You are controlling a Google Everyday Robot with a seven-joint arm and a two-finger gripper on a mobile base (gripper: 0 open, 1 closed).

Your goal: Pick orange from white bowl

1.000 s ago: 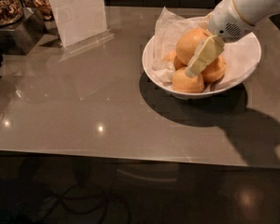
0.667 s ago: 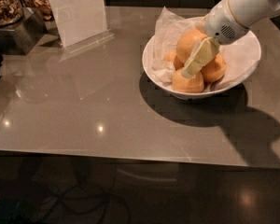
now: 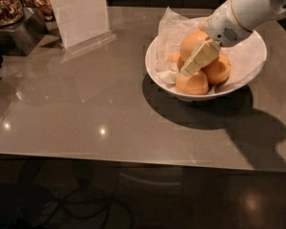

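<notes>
The white bowl stands on the right side of the grey table, lined with crumpled white paper. The orange, large, round and pale, lies at the top of the pile in the bowl. A squatter orange lies in front of it and a smaller, deeper-orange one to its right. My gripper, cream-coloured on a white arm that comes in from the upper right, reaches down into the bowl. It lies against the front right side of the orange.
A clear stand with a white sheet is at the back left. Containers of brown snacks stand at the far left corner. The arm's shadow falls on the table to the bowl's right. The table's front edge runs across below.
My gripper has shifted slightly left and down, closer over the front of the orange. The bowl and fruit have not moved.
</notes>
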